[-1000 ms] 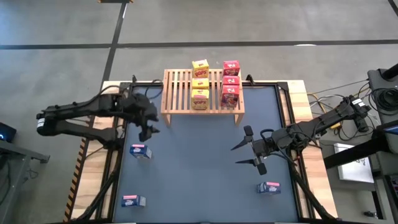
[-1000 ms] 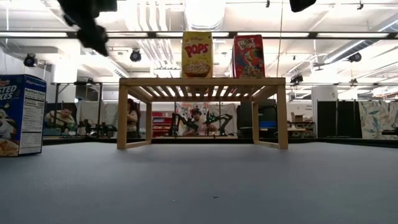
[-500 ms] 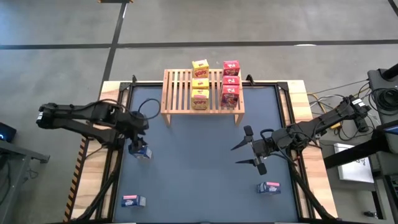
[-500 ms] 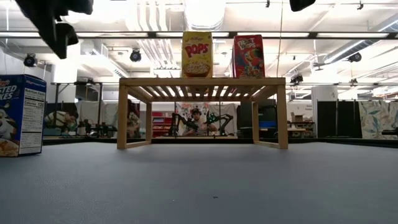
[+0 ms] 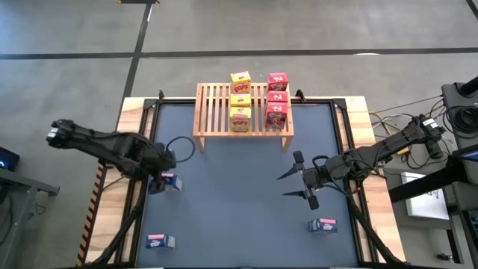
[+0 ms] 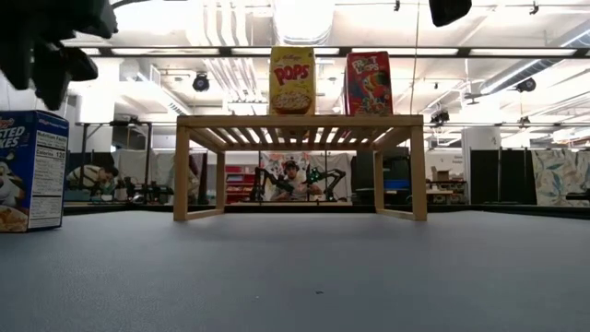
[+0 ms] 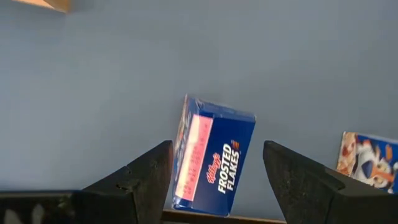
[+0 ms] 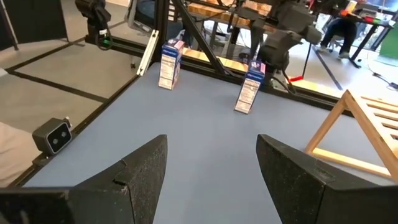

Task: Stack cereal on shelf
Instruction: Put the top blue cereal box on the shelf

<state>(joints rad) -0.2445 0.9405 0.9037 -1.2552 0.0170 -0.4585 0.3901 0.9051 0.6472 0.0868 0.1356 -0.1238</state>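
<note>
Currently the left gripper (image 5: 158,181) hangs over the blue cereal box (image 5: 171,181) standing at the left side of the bench (image 5: 239,217); in the left wrist view its jaws are spread and straddle that box (image 7: 213,163) without touching it. I have the right gripper (image 5: 293,179) waiting over the right half of the bench, jaws spread, holding nothing.

State of the task: the shelf (image 5: 213,112) at the far edge carries three yellow boxes (image 5: 240,99) in a row and three red boxes (image 5: 276,98) beside them. The slats left of the yellow row are bare. Two more blue boxes are on the bench: one near the front left corner (image 5: 159,240), one at the front right (image 5: 323,225).

Step in hand, as I judge it: grasp the straddled box.

- The box sits skewed between the fingers, so I should rotate the wrist until the pads face its broad sides squarely
- Centre it in the gap before lowering, or one finger will push it over
- Close gently; thin card crushes
- Lift straight up, then carry to the bare slats and set it flat, so no edge drops between slats
</note>
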